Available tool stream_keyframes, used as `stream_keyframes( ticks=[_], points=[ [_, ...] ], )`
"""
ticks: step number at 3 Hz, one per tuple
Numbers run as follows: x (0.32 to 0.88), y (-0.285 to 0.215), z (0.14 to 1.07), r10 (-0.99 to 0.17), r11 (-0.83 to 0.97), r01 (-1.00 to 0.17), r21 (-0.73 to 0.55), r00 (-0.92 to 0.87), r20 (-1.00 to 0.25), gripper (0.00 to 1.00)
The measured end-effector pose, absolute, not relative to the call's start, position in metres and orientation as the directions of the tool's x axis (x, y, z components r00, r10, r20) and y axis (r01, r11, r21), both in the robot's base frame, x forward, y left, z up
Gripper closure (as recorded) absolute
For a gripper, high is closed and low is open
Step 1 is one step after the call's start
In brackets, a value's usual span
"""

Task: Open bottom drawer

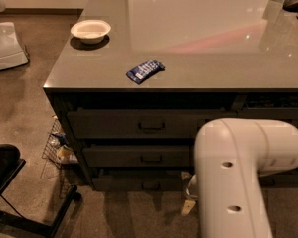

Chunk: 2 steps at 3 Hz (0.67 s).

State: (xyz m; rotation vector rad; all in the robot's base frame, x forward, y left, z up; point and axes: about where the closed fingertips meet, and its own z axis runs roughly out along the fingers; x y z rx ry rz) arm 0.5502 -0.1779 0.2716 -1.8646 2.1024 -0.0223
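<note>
**Hand low beside the bottom drawer**

Far left of the hand [188, 202], a wire basket [55, 144] on the floor holds small items. A white bowl [90, 30] and a blue packet [145, 71] sit on the table [213, 58], up and left of the hand. The bottom drawer [134, 183] lies just left of the hand. The hand is wide open.

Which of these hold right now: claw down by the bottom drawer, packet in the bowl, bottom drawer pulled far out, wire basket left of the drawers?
1. The claw is low down, by the right part of the bottom drawer. True.
2. The blue packet lies in the white bowl. False: it lies on the countertop, apart from the bowl.
3. The bottom drawer is pulled far out. False: its front sits back in the drawer stack, with no inside showing.
4. A wire basket stands left of the drawer stack. True.
</note>
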Motion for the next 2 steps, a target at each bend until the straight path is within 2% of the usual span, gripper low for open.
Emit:
stream_keyframes(
  ticks=[2],
  points=[
    [0.581, -0.204, 0.238, -0.983, 0.136, -0.96, -0.244, -0.101, -0.154, 0.0]
  ],
)
